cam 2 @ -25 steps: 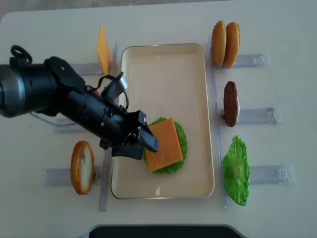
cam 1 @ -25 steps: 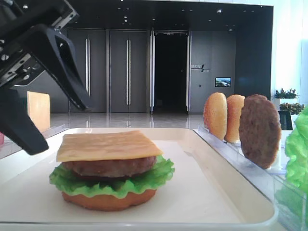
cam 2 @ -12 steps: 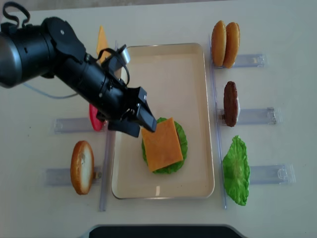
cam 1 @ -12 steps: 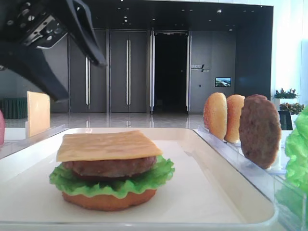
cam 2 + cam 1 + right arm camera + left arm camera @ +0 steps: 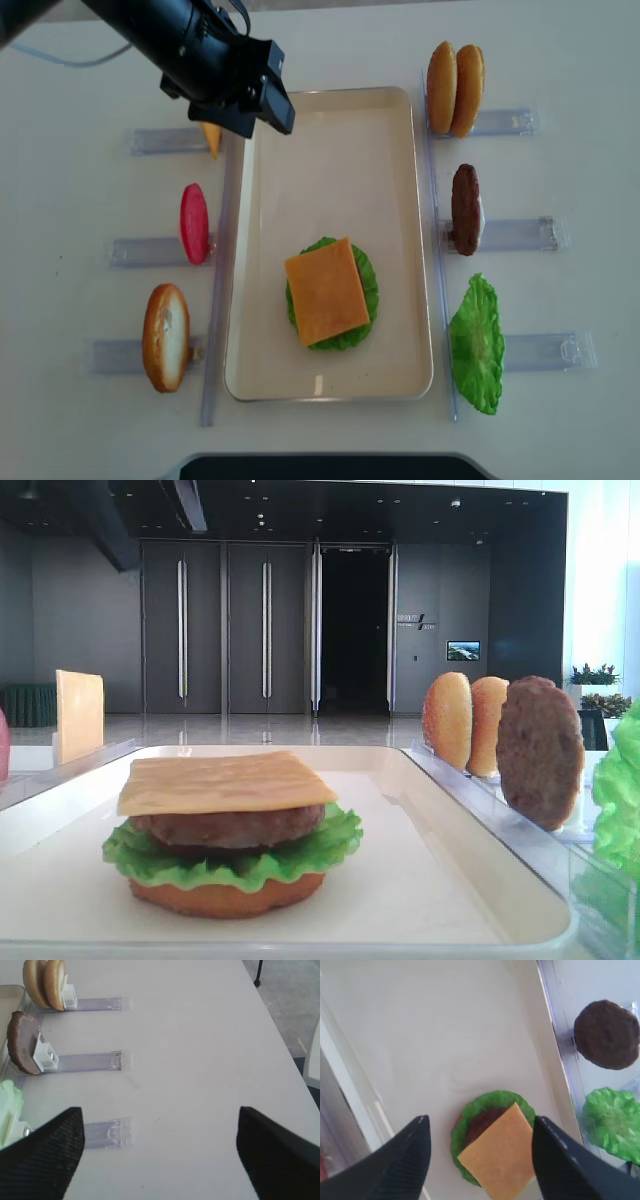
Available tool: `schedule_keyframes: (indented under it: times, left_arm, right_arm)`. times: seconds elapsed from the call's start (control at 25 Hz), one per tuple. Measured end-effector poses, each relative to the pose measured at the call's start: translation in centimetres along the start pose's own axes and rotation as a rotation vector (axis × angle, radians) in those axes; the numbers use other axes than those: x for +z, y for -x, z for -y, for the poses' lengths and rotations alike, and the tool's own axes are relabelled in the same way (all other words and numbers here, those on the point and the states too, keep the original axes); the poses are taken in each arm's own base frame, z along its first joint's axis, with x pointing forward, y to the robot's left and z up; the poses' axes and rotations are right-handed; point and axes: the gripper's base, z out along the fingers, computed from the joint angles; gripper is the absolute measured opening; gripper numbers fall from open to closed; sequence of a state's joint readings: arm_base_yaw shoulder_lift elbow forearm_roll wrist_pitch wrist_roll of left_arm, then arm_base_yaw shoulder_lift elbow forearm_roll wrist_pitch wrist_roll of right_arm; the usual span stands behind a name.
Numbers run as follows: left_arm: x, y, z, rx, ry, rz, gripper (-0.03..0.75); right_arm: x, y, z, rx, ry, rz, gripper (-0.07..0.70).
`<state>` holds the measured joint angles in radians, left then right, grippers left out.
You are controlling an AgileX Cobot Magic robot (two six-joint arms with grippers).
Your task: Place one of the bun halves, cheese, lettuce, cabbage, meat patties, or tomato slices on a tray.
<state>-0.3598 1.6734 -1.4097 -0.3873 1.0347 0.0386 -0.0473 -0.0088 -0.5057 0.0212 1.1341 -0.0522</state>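
The cream tray (image 5: pixel 400 150) holds a stack. A square cheese (image 5: pixel 326 292) slice lies on top of a meat patty (image 5: pixel 228 827), over lettuce (image 5: pixel 235 860) and a bun half (image 5: pixel 225 895). My left gripper (image 5: pixel 255 115) hangs open and empty high over the tray's back left corner. In its wrist view the left gripper (image 5: pixel 480 1122) frames the stack far below. My right gripper (image 5: pixel 160 1112) is open over bare table to the right of the holders, with nothing between its fingers. It is out of both exterior views.
On the left, clear holders carry an upright cheese slice (image 5: pixel 79 715), a tomato slice (image 5: pixel 194 222) and a bun half (image 5: pixel 166 336). On the right stand two bun halves (image 5: pixel 455 88), a meat patty (image 5: pixel 465 208) and a lettuce leaf (image 5: pixel 477 343).
My left gripper has risen from beside the stack and pulled away to the tray's back left, still open. The cheese stays lying on the stack.
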Motion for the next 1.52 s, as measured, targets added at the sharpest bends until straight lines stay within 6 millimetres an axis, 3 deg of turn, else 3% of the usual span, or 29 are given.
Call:
schedule_keyframes:
  times: [0.24,0.56,0.84,1.0,1.16,1.52]
  left_arm:
    - [-2.0,1.3,-0.8,0.019,0.17,0.046,0.528]
    - [-1.9,1.0,-2.8,0.009,0.373,-0.047,0.544]
    - [-6.0,2.2,-8.7,-0.108,0.545,0.012,0.545]
    - [-7.8,1.9,-12.5,-0.168,0.579,0.016,0.545]
    - [-9.0,1.3,-14.9,-0.201,0.581,0.01,0.545]
    - [-9.2,1.2,-15.3,-0.168,0.562,-0.005,0.545]
  right_arm:
    - [0.0,0.0,0.0,0.0,0.0,0.0,0.587]
    - [0.0,0.0,0.0,0.0,0.0,0.0,0.587]
    - [0.0,0.0,0.0,0.0,0.0,0.0,0.587]
    - [0.0,0.0,0.0,0.0,0.0,0.0,0.587]
    - [0.0,0.0,0.0,0.0,0.0,0.0,0.587]
    - [0.0,0.0,0.0,0.0,0.0,0.0,0.587]
